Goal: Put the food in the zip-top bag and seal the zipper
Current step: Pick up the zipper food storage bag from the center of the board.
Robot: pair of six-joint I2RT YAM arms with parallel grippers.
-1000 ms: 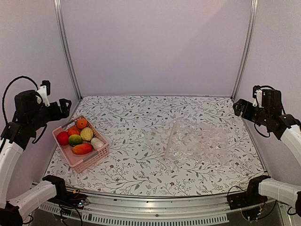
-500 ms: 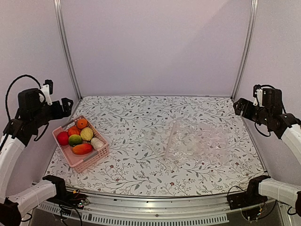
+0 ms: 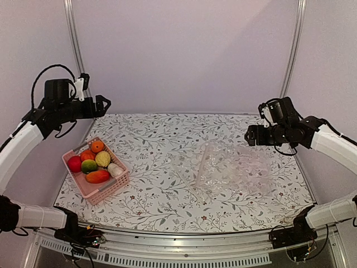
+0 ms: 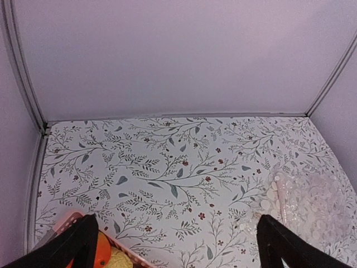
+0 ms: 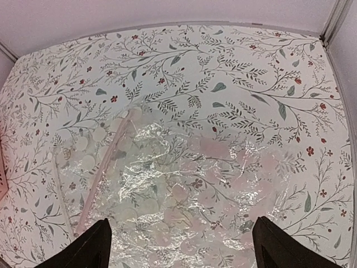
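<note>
Since the food [image 3: 92, 162] sits in the basket [image 3: 109, 191] and the zip-top bag [image 3: 234, 167] lies flat, left hand [image 3: 105, 104] and right hand [image 3: 249, 135] hover spread, likely poised to reach.

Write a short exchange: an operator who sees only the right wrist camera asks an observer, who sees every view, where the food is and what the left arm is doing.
Operator: I see only the bag. Where is the food?
Observer: All of it sits in a pink basket at the left side of the table, well apart from the bag.
Operator: Is the left gripper holding anything?
Observer: No. It hangs open and empty in the air near the basket, touching nothing.
</note>
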